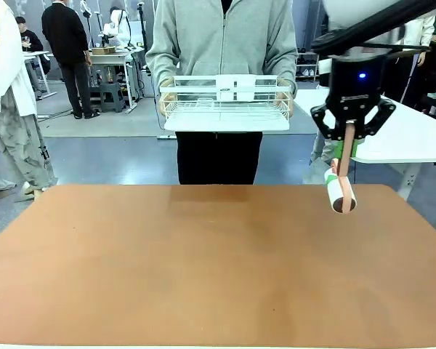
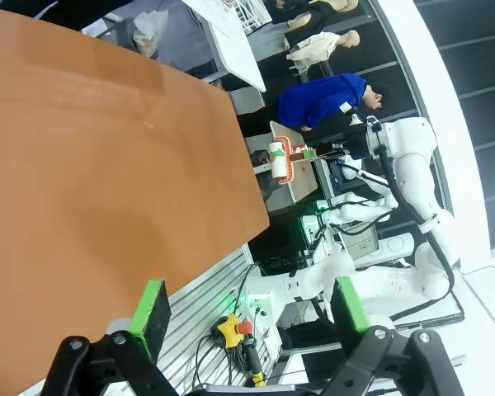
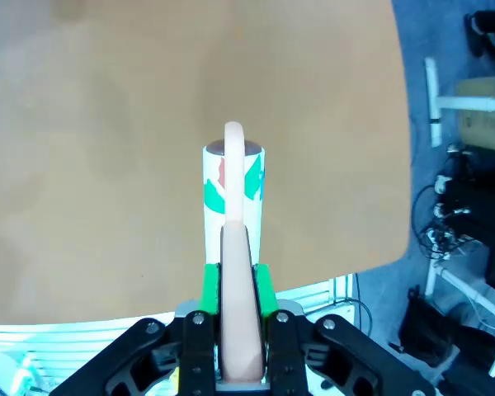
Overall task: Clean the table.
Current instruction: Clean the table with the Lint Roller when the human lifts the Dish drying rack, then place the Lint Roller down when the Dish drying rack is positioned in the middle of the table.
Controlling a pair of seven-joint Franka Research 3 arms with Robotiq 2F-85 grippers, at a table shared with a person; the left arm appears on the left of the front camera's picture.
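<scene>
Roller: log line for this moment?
right hand: shut on roller | roller: over table far right | left hand: open | basket: held by person

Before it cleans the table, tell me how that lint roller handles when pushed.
The lint roller likely rolls easily, its drum being cylindrical. It seems light, hanging from a slim handle in the shut right end effector. Pressed on the table, that handle might twist in the grip.

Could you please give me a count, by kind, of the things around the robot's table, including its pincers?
Reddish-brown table: 1
Lint roller, in the shut right pincer: 1
White wire basket, held by the person: 1
Pincers, counting the open left pincer: 2
Total: 5
</scene>
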